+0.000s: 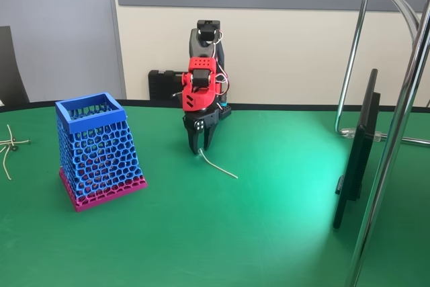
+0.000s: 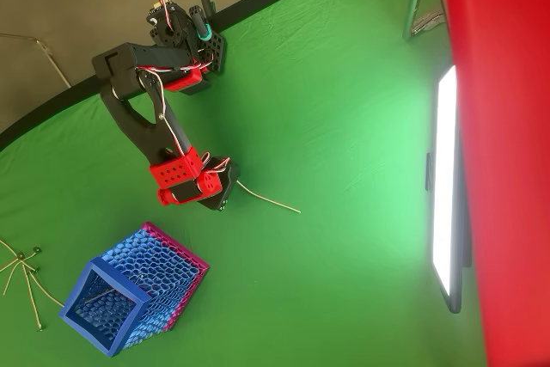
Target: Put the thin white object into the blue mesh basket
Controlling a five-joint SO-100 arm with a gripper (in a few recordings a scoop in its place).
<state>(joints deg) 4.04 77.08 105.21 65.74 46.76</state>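
basket point(image 1: 97, 149): blue honeycomb mesh, magenta base | stick point(image 1: 218, 165): white | table point(image 1: 269, 220): green | tool point(image 1: 199, 144): black

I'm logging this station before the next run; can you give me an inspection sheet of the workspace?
Surface: green table, flat, glare patch toward the right in the fixed view.
Job's things: thin white object lying on the table; blue mesh basket upright, apart from it.
Clutter: pale crossed strips at the left edge.
Grippers: gripper pointing down at the stick's hooked end; not yet gripping it.
Cables: thin wires along the arm.
Surroundings: monitor, chrome stand, beige wall.
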